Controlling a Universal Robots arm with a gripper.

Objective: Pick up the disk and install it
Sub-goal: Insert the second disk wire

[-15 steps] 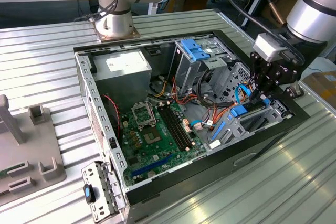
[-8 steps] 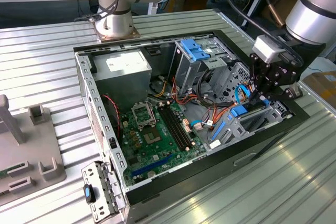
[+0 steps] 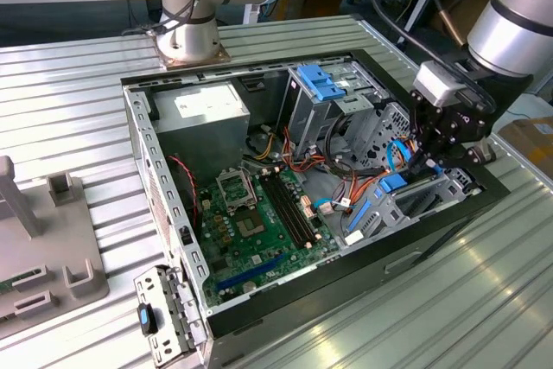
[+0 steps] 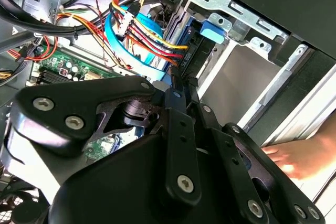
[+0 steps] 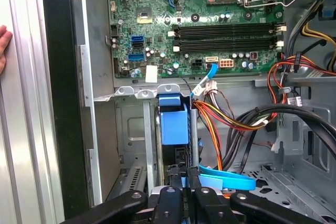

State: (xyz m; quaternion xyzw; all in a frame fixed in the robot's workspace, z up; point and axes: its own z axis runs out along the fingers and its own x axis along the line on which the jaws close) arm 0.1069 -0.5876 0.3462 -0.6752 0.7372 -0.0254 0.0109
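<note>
- Ribbed metal tabletop (image 3: pixel 78 84), carrying an open computer case (image 3: pixel 138 140) lying on its side; all places below are given relative to this case.
- Motherboard (image 3: pixel 259 222): seated on the case floor, memory slots visible in the first wrist view.
- Drive cage (image 3: pixel 415 200): grey metal, at the case corner nearest the exterior view's right.
- Disk (image 5: pixel 173 124): seen in the first wrist view standing edge-on inside the drive cage, its blue carrier end showing; seemingly most of the way into the bay.
- Gripper (image 5: pixel 182 182): lowered into the case over the drive cage, fingers drawn nearly together on the disk's upper edge; a firm hold is judged likely.
- Cables (image 4: pixel 142 30): orange, yellow, red and flat blue, just beside the disk.
- Hand (image 4: pixel 296 156): a person's, resting outside the case wall.
- Step judged in hand: installation, the disk being seated.
- Next move is judged to call for straight pressure along the bay, cables kept clear.
</note>
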